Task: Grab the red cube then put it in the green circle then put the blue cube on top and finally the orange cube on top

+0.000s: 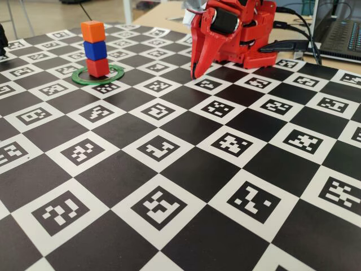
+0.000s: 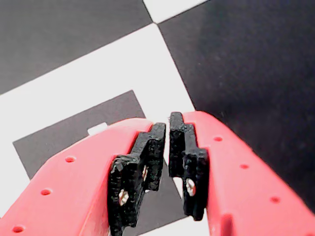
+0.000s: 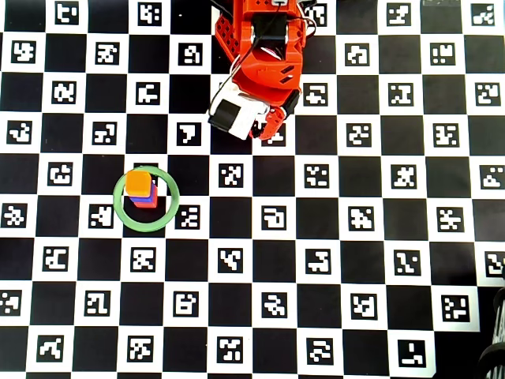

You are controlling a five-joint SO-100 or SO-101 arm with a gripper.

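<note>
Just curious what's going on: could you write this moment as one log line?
stack: orange cube on blue cube on red cube inside green circle | gripper: jaws nearly shut, empty, parked away from stack

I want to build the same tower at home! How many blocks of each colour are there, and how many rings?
Orange cube: 1
Blue cube: 1
Red cube: 1
Green circle: 1
Total: 4 things, 3 cubes stacked inside 1 ring.

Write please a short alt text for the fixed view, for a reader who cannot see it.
A stack of three cubes, the red cube at the bottom, the blue cube in the middle and the orange cube on top, stands inside the green circle on a checkerboard table. The red gripper hangs apart to the right, fingers down, holding nothing.
</note>
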